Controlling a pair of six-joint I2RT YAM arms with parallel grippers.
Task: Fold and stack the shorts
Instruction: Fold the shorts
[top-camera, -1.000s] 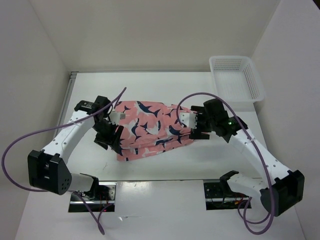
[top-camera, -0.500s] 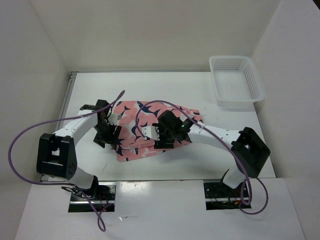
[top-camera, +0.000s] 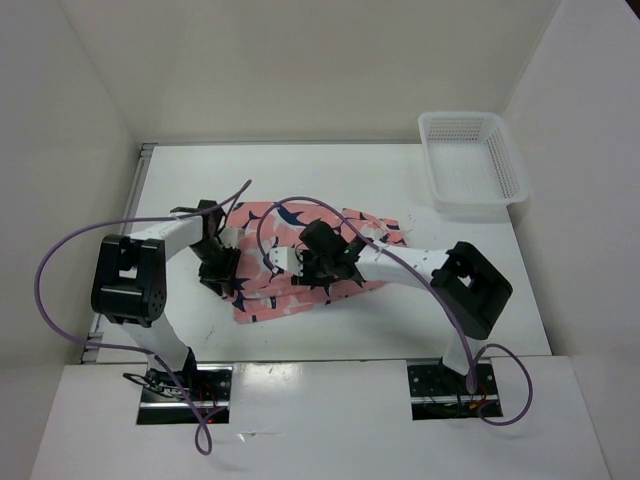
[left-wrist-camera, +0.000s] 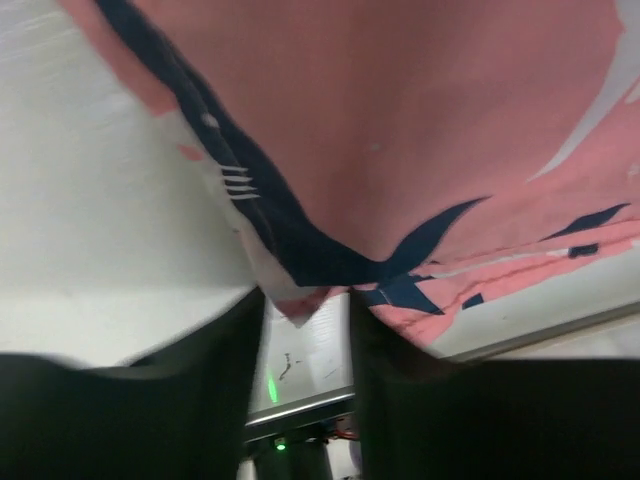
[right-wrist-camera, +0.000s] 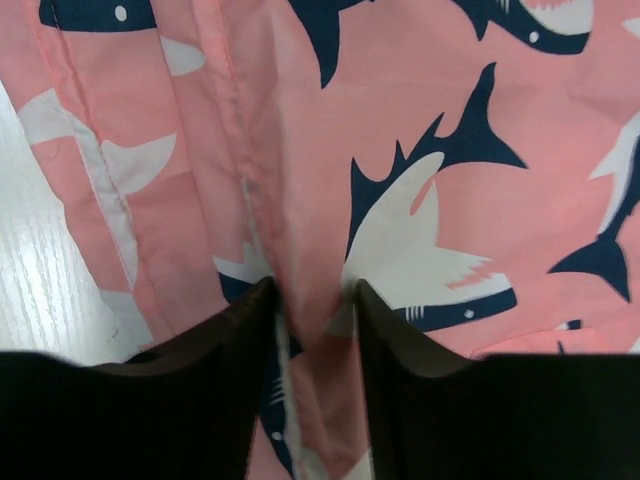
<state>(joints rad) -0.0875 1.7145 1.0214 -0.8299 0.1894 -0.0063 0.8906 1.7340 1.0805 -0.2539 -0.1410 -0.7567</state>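
**Grip state.** The left gripper (left-wrist-camera: 305, 310) is closing narrowly on a corner of the shorts (top-camera: 280, 300) just above the table (top-camera: 400, 320). The right gripper (right-wrist-camera: 312, 310) is closing on a raised ridge of fabric mid-garment, fingers close together. How many layers the left pinch is taking cannot be judged from the wrist view.

**Location.** The shorts are lying at table centre, left of the middle, partly doubled over, between the two arms.

**Risks.** The left hold is sitting on a thin tip of cloth, so any sideways pull is likely to slip it free. The right pinch could bunch the cloth, so dragging from there could crease the fold or shift the layers beneath. The purple cable (top-camera: 290, 205) is arching over the garment and could snag it.

**Clearance.** The garment's left side is lying well in from the table's left edge. Bare surface is showing on the near and right sides. The basket (top-camera: 470, 207) is standing well apart at the far right corner.
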